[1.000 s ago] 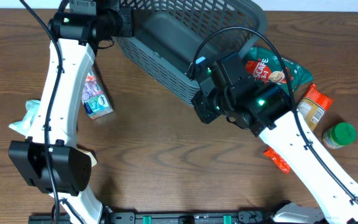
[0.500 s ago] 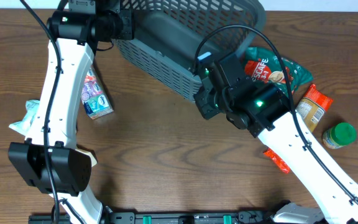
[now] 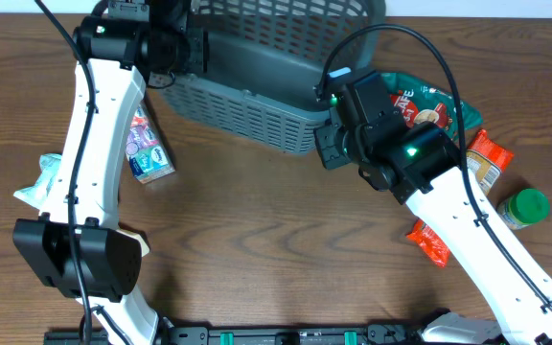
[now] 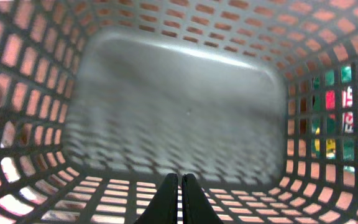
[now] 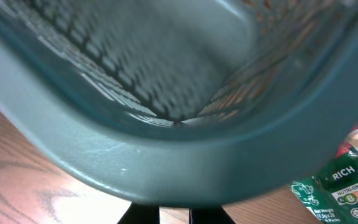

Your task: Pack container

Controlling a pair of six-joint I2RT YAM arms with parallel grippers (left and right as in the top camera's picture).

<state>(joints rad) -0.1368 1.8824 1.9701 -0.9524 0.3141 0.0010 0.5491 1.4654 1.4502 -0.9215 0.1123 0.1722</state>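
**Both arms at the basket, groceries lying around it**

Closest to me on the counter [image 3: 257,230], an orange pouch [image 3: 427,241] lies beside the right arm. A crumpled white packet [image 3: 41,182] sits out past the left arm. A little further back stands a green-lidded jar [image 3: 523,208] at the right, with an orange-labelled jar [image 3: 482,163] lying just beside it. On the left, a small blue and pink carton [image 3: 149,158] lies partly under the left arm.

Beyond these is the right pincer [image 3: 326,144], at the near right corner of the container [image 3: 247,115]. In its own camera the thick rolled rim [image 5: 166,168] runs straight across its fingers and hides the tips. The fingers are drawn together, but I cannot tell whether they are pinching the plastic.

The container, a big dark grey slotted basket, lies across the far middle of the counter. From above I see the outside of its near long wall and its solid floor together, so it looks tipped. A green and red snack bag [image 3: 434,101] lies just past its right end, behind the right arm.

Farthest back, the left pincer [image 3: 182,53] is at the basket's left end. Its camera looks down the inside to the grey floor [image 4: 179,112]. Its fingers [image 4: 171,199] are pressed together over the lattice wall, and I cannot tell whether a slat is caught between them.
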